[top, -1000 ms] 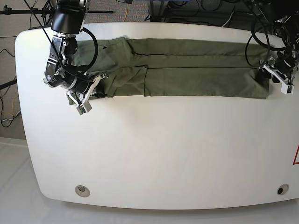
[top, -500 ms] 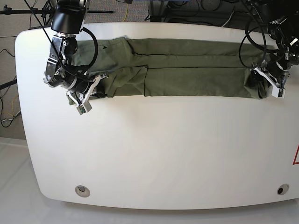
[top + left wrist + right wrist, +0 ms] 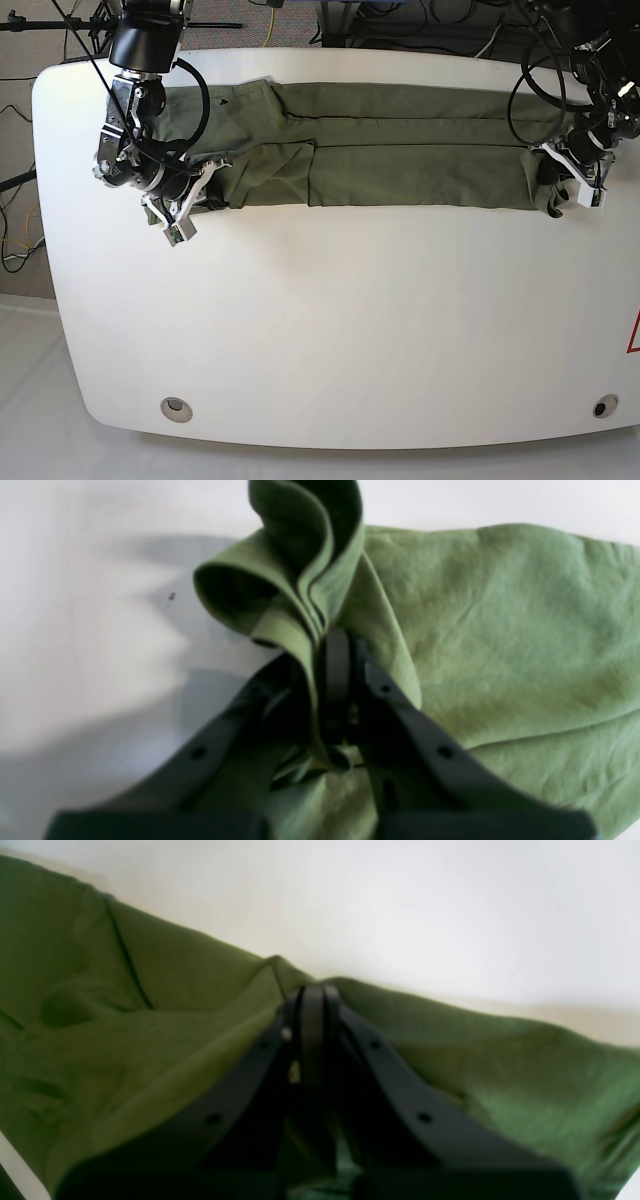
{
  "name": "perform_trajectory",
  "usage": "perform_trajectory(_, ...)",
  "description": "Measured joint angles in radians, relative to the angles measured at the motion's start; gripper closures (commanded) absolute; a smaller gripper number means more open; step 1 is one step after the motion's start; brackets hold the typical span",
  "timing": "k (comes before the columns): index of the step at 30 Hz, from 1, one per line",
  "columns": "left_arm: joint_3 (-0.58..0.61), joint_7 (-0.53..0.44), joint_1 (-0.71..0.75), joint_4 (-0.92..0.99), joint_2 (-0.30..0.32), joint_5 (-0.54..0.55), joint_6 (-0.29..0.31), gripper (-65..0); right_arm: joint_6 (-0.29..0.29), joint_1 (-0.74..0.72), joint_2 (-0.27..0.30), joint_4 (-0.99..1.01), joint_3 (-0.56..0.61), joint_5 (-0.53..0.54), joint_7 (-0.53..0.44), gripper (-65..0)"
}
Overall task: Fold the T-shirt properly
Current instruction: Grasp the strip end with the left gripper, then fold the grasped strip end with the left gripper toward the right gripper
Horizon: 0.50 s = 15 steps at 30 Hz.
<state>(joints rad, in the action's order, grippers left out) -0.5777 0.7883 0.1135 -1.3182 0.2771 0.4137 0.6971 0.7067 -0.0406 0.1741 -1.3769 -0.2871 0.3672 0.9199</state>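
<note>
1. Lying bare across its near half, the white counter (image 3: 330, 330) carries two small round fittings: one near the front-left corner (image 3: 177, 407) and one near the front-right corner (image 3: 604, 406).
2. Beyond that bare stretch, the T-shirt (image 3: 400, 160) lies folded into a long olive-green band, running almost from the left edge to the right edge along the far half of the counter.
3. At the band's left end, the right gripper (image 3: 190, 195) is pressed together on the T-shirt's near edge; in the right wrist view its dark fingers (image 3: 310, 1010) meet with green cloth on both sides of them and a thin layer caught at the tips.
4. At the band's right end, the left gripper (image 3: 560, 185) is pinching the T-shirt's end; in the left wrist view its fingers (image 3: 337, 660) clamp several stacked layers, which stand up in a curled ruffle beyond the tips.
5. That right end of the T-shirt is bunched and raised off the counter at the grip, while the middle of the band lies flat.
6. Behind the far edge, black cables (image 3: 440, 20) lie on the floor.
</note>
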Motion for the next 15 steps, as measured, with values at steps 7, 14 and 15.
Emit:
perform_trajectory(7,0.009,0.079,0.004,-0.077,-0.009,-0.028,0.000,-0.5,0.000,0.000,0.000,0.000,0.000,0.000,0.000,0.0)
perform_trajectory(14,0.010,0.278,0.008,-0.241,-0.057,-0.083,-0.003,-0.5,0.000,0.000,0.000,0.000,0.000,0.000,0.000,0.0)
perform_trajectory(15,0.012,0.290,0.006,-0.259,-0.064,-0.084,-0.002,-0.5,0.000,0.000,0.000,0.000,0.000,0.000,0.000,0.0)
